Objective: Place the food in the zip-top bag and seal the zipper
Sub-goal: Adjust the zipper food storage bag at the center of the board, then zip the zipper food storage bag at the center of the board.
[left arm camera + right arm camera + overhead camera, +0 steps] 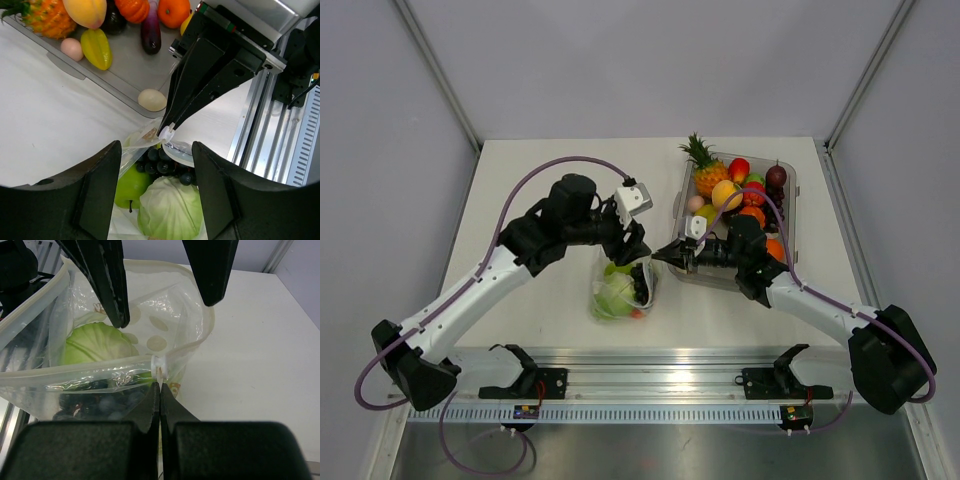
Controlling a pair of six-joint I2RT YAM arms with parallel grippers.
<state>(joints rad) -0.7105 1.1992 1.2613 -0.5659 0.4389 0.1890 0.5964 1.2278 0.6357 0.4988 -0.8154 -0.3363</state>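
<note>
The zip-top bag (620,290) lies between the arms with its mouth open. Inside it are a pale cabbage (172,210), a green apple (131,185) and dark grapes (162,167). My left gripper (156,165) hangs open just above the bag's mouth, with nothing between its fingers (107,280). My right gripper (159,385) is shut on the small white tab of the zipper (159,364) at the end of the mouth edge. It holds that edge up, and the bag (165,315) spreads open beyond it over the cabbage (95,345).
A rigid clear tray (792,190) at the back right holds more food: a pineapple (705,170), a peach (726,193) and orange and red pieces. A pale egg (152,99) lies in the tray's near corner. The metal rail (660,385) runs along the near edge.
</note>
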